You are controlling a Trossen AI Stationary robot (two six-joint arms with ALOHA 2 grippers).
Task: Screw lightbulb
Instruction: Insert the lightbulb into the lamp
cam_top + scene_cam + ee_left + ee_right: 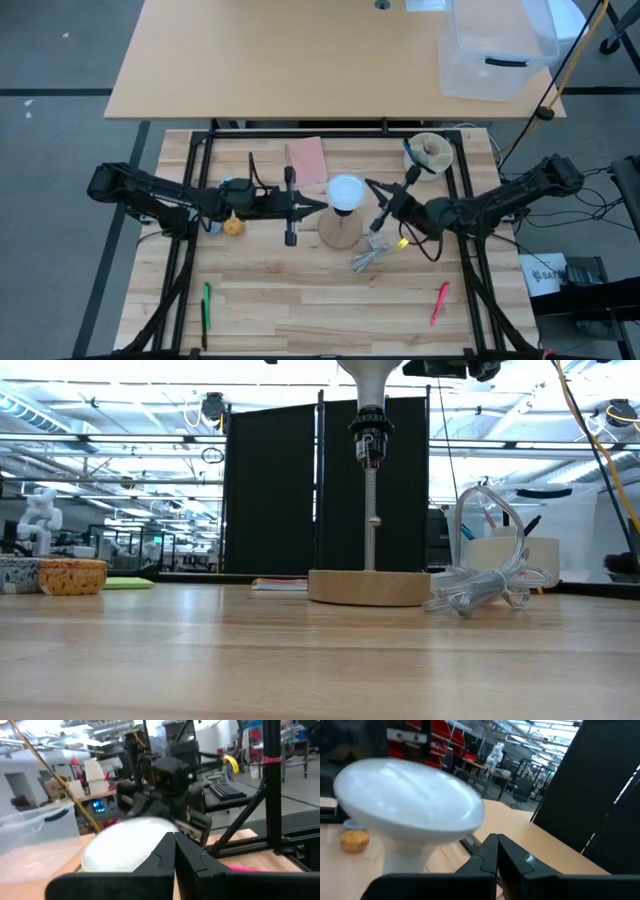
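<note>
The lightbulb (346, 190), a white frosted dome, stands upright with its neck (367, 390) in the black socket (368, 445) on top of a thin rod. The rod rises from a round wooden disc (366, 587) at the table's middle. My left gripper (323, 206) is shut and points level at the dome from the table's left; in the left wrist view its tips (174, 837) overlap the dome (125, 845). My right gripper (369, 184) is shut beside the dome's right edge. In the right wrist view, bare table shows between its tips (496, 838) and the dome (410, 795). My left gripper's shut tips stand level at the left rim of the lightbulb's dome (160, 832). Whether they touch it, I cannot tell.
A coiled clear plastic tube (370, 257) lies just near-right of the disc. A pink block (307, 158) and a beige pen holder lie toward the far edge, and a yellow ball (233, 226) lies under the left arm. Green pen (206, 305) and pink pen (439, 303) lie near the front.
</note>
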